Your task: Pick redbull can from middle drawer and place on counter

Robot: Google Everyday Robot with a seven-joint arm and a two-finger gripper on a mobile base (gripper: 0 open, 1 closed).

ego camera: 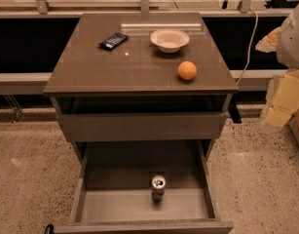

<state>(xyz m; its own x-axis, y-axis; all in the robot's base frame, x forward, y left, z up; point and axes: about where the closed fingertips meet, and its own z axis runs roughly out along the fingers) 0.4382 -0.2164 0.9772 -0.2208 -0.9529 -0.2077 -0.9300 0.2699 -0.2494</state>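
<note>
The redbull can (158,187) is seen standing upright on the floor of the open middle drawer (117,206), at the lower centre of the frame. It is slightly right of the drawer's midline and clear of both side walls. Its long axis is vertical, with the silver top and pull tab turned up toward the camera.

The gripper (279,104) is found at the right edge of the frame, level with the counter's front edge, as a pale yellowish mass. Whether it is wide or narrow cannot be told, and nothing is seen held in it.

From the gripper, the can lies down and to the left, well apart. It is set below the counter (134,65) and in front of the closed upper drawer front (139,126).

The coming move is judged to turn on this offset. The gripper has to be carried left past the cabinet's right front corner and lowered into the drawer in front of the upper drawer front. A grasp across the can's sides is suggested by its upright pose.

On the counter an orange ball (187,70), a white bowl (169,39) and a dark packet (113,41) are seen. The left front part of the slab is left bare.
</note>
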